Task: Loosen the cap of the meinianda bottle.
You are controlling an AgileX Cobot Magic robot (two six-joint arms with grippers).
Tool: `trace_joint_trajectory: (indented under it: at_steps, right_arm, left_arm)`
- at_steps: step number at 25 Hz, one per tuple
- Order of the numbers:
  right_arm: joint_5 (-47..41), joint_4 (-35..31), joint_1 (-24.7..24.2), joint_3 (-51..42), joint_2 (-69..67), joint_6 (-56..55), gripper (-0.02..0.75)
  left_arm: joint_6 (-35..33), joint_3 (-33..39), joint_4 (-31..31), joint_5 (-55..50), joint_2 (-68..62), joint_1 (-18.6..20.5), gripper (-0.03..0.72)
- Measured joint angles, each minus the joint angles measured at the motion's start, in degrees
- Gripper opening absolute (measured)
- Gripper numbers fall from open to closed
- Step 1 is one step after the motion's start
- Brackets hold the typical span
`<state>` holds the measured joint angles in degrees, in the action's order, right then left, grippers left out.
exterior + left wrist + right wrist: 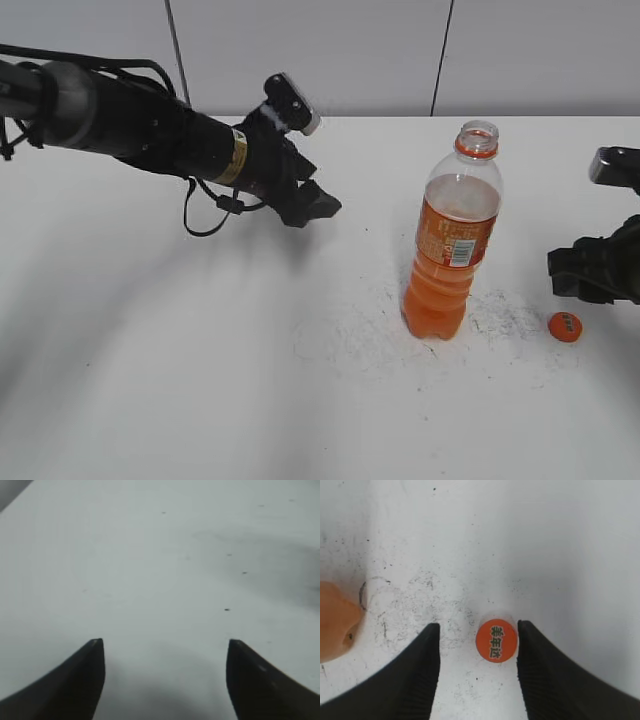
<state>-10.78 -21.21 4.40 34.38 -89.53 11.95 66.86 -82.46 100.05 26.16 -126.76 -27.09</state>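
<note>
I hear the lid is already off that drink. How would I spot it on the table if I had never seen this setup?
Start at the tall meinianda bottle of orange soda standing open-necked on the white table. Look to its right, near the base, just below the right gripper: a small round cap lies flat there. It is the only loose orange disc, with dark printed characters on top.

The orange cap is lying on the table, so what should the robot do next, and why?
Probably lift the right tool straight up and away. The cap is already off the meinianda bottle, whose neck stands open, and lies flat on the table below the open jaws, seemingly untouched. The left tool is open over bare table.
</note>
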Motion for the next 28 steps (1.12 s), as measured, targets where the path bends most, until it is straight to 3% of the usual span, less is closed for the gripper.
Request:
trace_joint_trajectory:
  at_steps: [6, 12, 15, 24, 28]
  right_arm:
    - [-5.17, 0.0, 0.0, 0.0, 4.77, 0.0, 0.369]
    - [-12.37, 0.0, 0.0, 0.0, 10.46, 0.05, 0.369]
    - [-15.23, 0.0, 0.0, -0.02, 13.28, 0.05, 0.369]
    - [-22.54, 0.0, 0.0, -0.02, 21.07, 0.05, 0.368]
    - [-27.6, 0.0, 0.0, -0.02, 25.94, 0.01, 0.367]
  left_arm:
    - [2.02, 9.17, -1.55, -25.26, 6.94, -3.66, 0.545]
    - [2.08, 11.96, -25.96, -56.73, 8.49, -7.59, 0.516]
    - [1.52, 11.93, -33.91, -67.78, 9.24, -9.2, 0.502]
    - [-20.18, 12.0, -61.74, -76.26, 22.05, -10.93, 0.458]
    - [-26.72, 13.81, -66.68, -76.21, 31.03, -10.98, 0.456]
